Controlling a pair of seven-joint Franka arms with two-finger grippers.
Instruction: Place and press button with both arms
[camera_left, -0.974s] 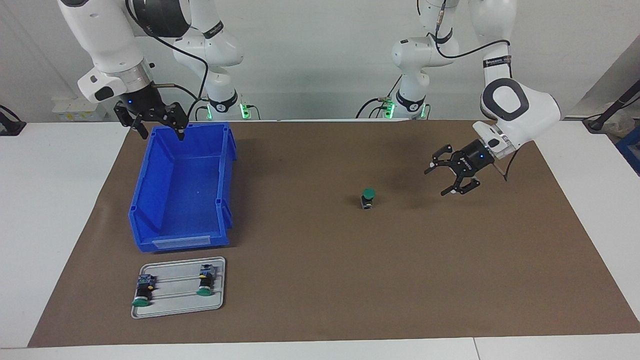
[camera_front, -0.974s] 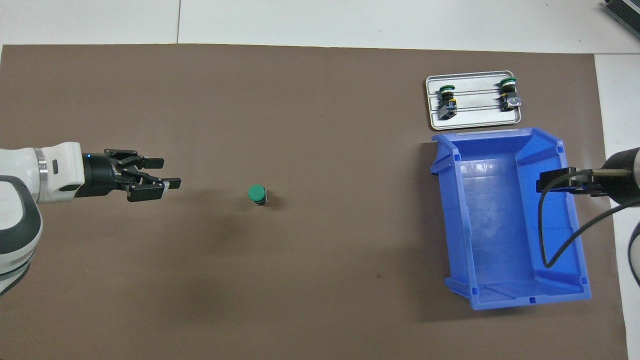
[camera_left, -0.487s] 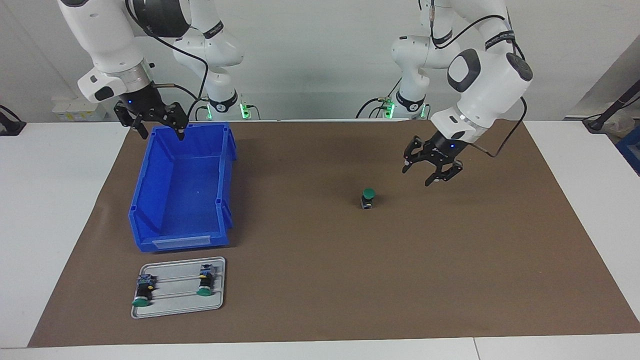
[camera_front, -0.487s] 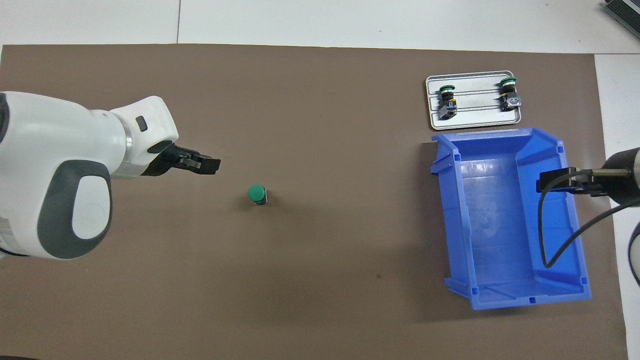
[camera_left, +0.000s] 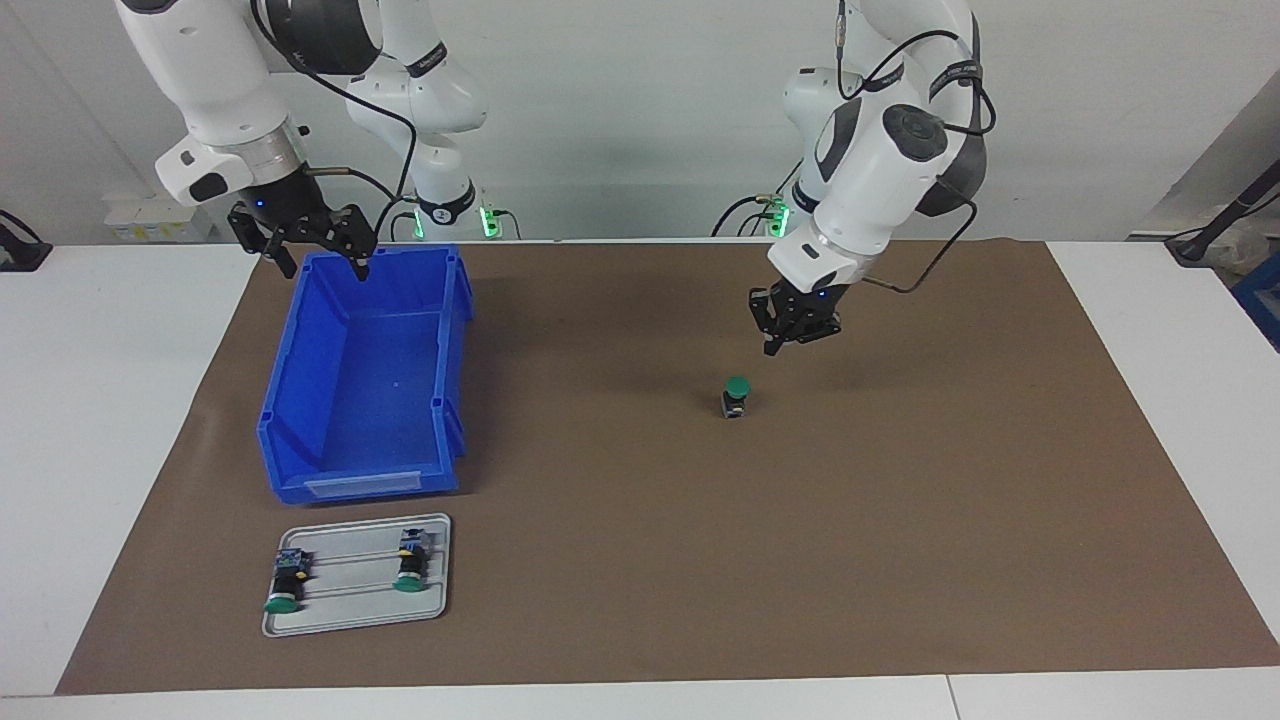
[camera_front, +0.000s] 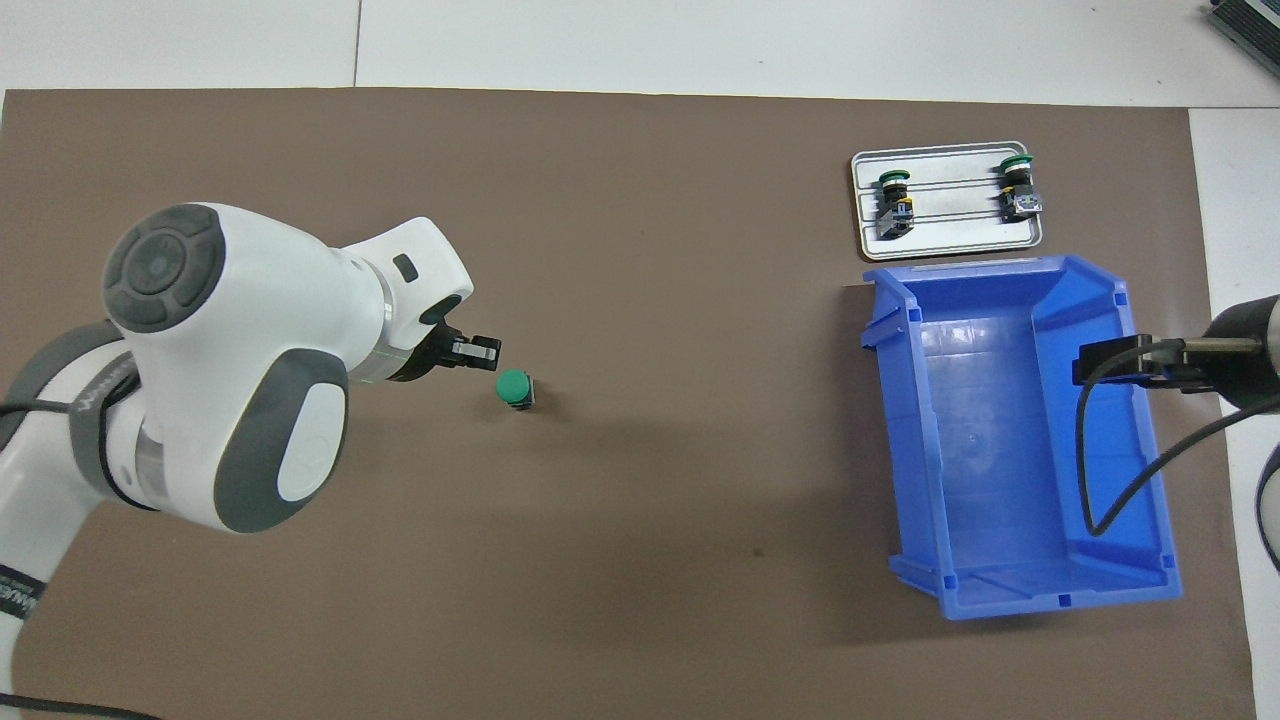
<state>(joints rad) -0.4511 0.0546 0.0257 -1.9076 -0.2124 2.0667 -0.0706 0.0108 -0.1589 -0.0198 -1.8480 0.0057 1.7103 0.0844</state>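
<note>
Mid-mat, button (camera_left: 737, 397) standing upright, green cap up. Left gripper (camera_left: 783, 343) hanging well above and beside it, fingertips pressed together. Advice: centring over cap, descending vertically, pressing gently. Right gripper (camera_left: 316, 258) waiting spread over blue bin (camera_left: 365, 480).

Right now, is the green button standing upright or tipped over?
Upright: the button stands on its dark body on the brown mat, green cap facing up.

Green-capped button (camera_left: 737, 396) (camera_front: 515, 387), upright on brown mat, mid-table, untouched
</note>
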